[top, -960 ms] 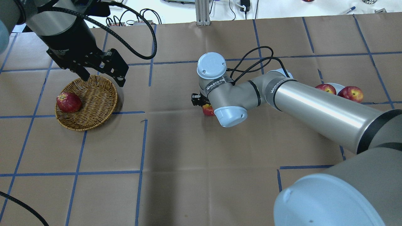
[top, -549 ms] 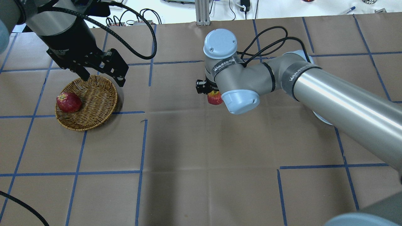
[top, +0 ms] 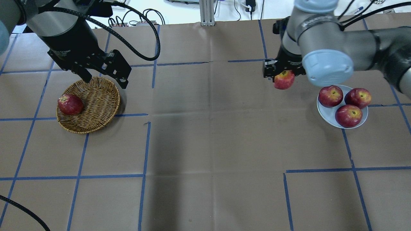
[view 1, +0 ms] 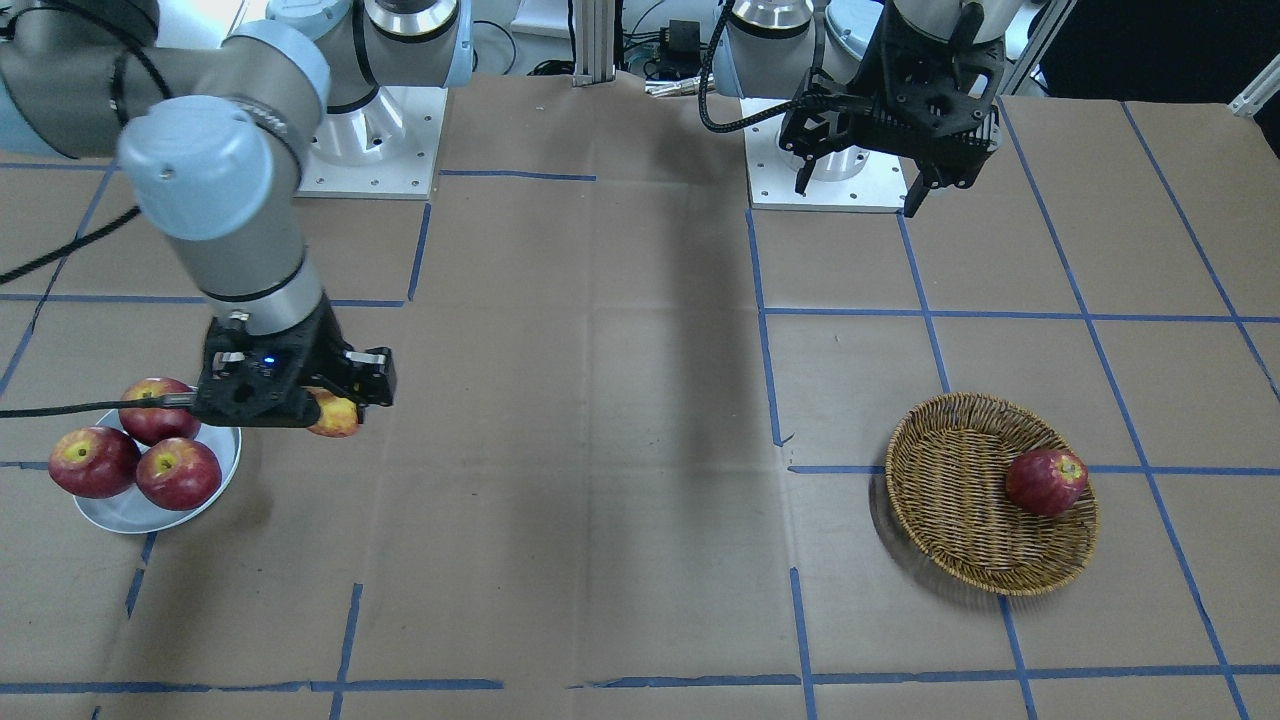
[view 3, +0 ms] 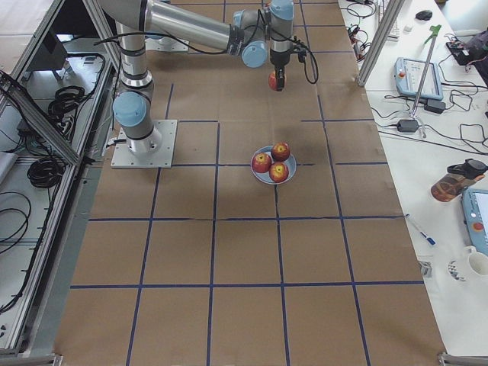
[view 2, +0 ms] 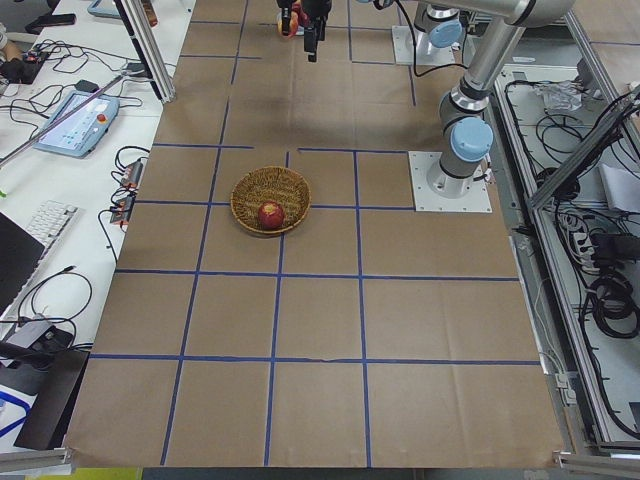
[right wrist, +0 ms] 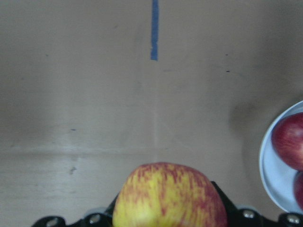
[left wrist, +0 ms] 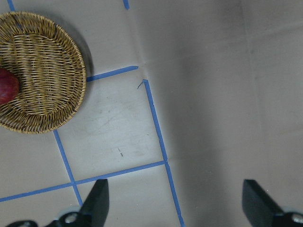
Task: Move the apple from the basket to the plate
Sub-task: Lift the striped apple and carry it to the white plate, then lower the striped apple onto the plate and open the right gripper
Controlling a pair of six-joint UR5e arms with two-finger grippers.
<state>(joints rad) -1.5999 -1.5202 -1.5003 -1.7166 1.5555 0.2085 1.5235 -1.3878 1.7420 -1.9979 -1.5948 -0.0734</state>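
While it hangs clear of the table, the red-and-yellow streaked apple (top: 284, 81) sits clamped btwn the two black fingers of the right gripper (top: 284, 75), which has closed onto its sides from above. Overhead cam shows a dark dimple w/ a yellowish patch at the fruit's upper edge, tucked right under the gripper, so its stem axis runs approx. upright, tipped a little. The fruit is near round, so no clear long axis. Right wrist cam shows a yellower flank low down and red streaks across the top.

The apple is in the air just beside the small round pale grey-blue plate (top: 323, 110), on the side toward table centre, not over it. Three dark red apples (top: 348, 115) fill the plate, packed close together.

Well apart, on the robot's left, sits the shallow round brown wicker basket (top: 99, 106) w/ one dark red apple (top: 70, 104) resting against its wall on the side away from table centre. The left gripper (top: 105, 81) hovers high above the table, behind the basket and toward table centre, fingers spread wide, nothing btwn them.

The table is covered w/ brown paper (top: 205, 144) marked by a blue tape grid (top: 96, 176).
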